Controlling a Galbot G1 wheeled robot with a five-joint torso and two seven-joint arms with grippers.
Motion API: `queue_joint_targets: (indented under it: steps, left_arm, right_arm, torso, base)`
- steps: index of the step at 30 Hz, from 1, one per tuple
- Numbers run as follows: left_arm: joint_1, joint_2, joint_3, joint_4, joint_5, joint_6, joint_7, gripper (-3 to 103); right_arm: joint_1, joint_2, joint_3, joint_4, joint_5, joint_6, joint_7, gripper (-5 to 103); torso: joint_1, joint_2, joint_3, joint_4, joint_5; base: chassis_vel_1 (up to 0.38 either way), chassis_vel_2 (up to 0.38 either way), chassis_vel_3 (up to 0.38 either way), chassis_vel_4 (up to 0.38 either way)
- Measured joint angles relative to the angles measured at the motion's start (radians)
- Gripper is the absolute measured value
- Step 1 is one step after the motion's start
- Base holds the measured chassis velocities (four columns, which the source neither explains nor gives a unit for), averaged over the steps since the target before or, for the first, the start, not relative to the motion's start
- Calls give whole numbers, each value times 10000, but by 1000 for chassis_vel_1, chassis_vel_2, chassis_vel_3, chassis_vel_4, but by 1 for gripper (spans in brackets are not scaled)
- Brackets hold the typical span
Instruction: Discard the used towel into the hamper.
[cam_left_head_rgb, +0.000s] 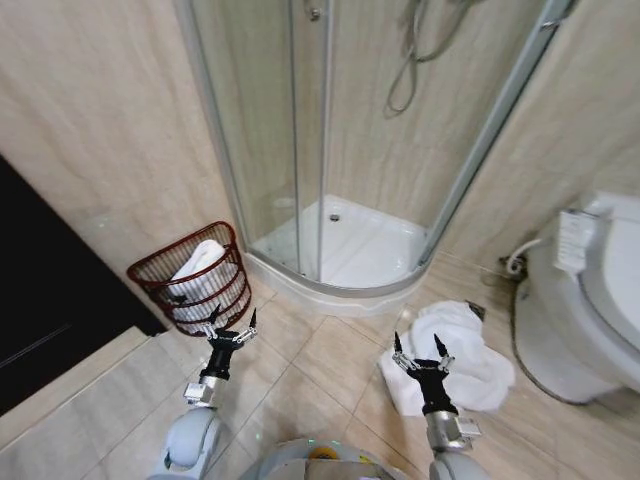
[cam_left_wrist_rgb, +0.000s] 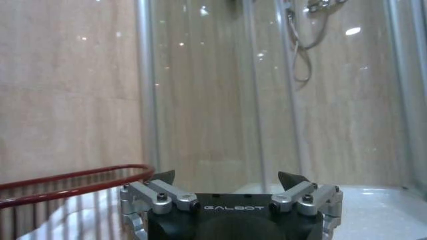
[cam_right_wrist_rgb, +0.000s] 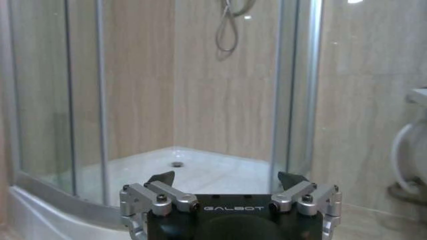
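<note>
Standing on the tiled floor (cam_left_head_rgb: 320, 370) at the left of the scene, against the beige wall (cam_left_head_rgb: 100, 130) and just left of the shower cabin (cam_left_head_rgb: 350, 150), the hamper (cam_left_head_rgb: 190, 275) is a round reddish-brown basket of thin ribs. It leans: its open mouth faces up and tips toward the near side, so its long axis runs from the base up and slightly away from the wall. A white towel (cam_left_head_rgb: 200, 262) already lies inside it, bunched against the far side of the rim. In the left wrist view the hamper's red rim (cam_left_wrist_rgb: 73, 181) curves just beside the gripper, with pale cloth showing behind the ribs.

A second white towel (cam_left_head_rgb: 455, 365) lies crumpled on the floor at the right, between the raised shower tray (cam_left_head_rgb: 340, 250) and the toilet (cam_left_head_rgb: 590, 300). It spreads wide rather than long, with no clear direction to it.

The left gripper (cam_left_head_rgb: 232, 322) hangs just on the near side of the hamper, close to its lower ribs but not touching them, its jaws spread apart and holding nothing. The right gripper (cam_left_head_rgb: 419, 345) hovers over the near edge of the floor towel, jaws likewise spread and empty. Both wrist views confirm this, each showing the dark fingertips (cam_left_wrist_rgb: 163, 176) well apart, with the right gripper's fingertips (cam_right_wrist_rgb: 162, 178) facing the shower glass and the drain (cam_right_wrist_rgb: 177, 164) in the tray beyond.

A shower hose (cam_left_head_rgb: 405, 60) hangs looped on the far wall inside the cabin.
</note>
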Motion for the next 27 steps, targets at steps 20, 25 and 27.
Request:
queue_joint_targets:
  steps: [20, 25, 27]
  left_arm:
    - [44, 49, 4, -46, 180, -167, 285, 100]
    - [37, 30, -9, -44, 355, -244, 347, 100]
    - [36, 6, -3, -42, 390, -265, 361, 100]
  right_arm:
    - [-30, 9, 2, -53, -32, 47, 28, 100]
    - [-22, -2, 13, -65, -30, 56, 34, 100]
    - [-18, -6, 21, -70, -28, 64, 35, 100]
  torso:
    - [-1, 20, 17, 0, 0]
    - [0, 21, 18, 0, 0]
    - [-1, 22, 19, 1, 0]
  base:
    - [-72, -75, -78, -79]
    - [-78, -86, -82, -80]
    - [-94, -98, -96, -74]
